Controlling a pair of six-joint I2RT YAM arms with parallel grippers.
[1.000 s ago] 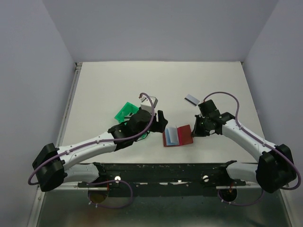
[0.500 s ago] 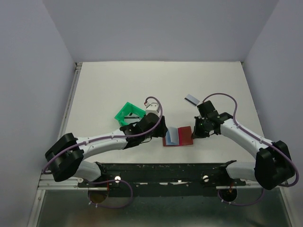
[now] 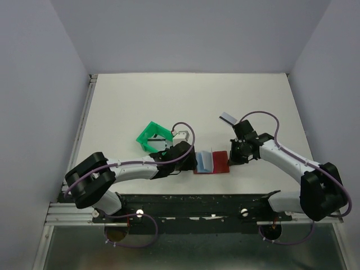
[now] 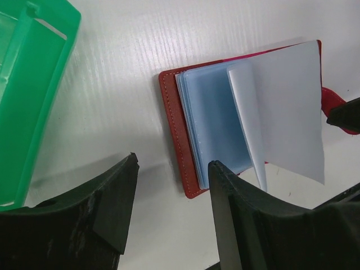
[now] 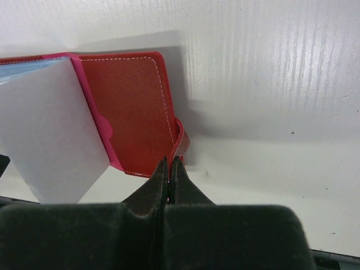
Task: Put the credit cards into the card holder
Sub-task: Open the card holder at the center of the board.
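Resting the dark red card holder (image 3: 211, 162) open on the white surface (image 3: 185, 95), between the two arms, pale blue sleeves showing and one white leaf standing up at the fold. Pressing the right fingers (image 5: 169, 169) fully together, tips touching the small strap at the holder's right edge; pinching it or merely pushing on it, not showing clearly. Hovering the left fingers (image 3: 190, 161) spread wide just off the holder's left edge, gripping nothing. Lying flat beyond the right arm, well apart from the holder: one credit card (image 3: 228, 118). Sitting just beyond the left wrist: the green tray (image 3: 145, 134).
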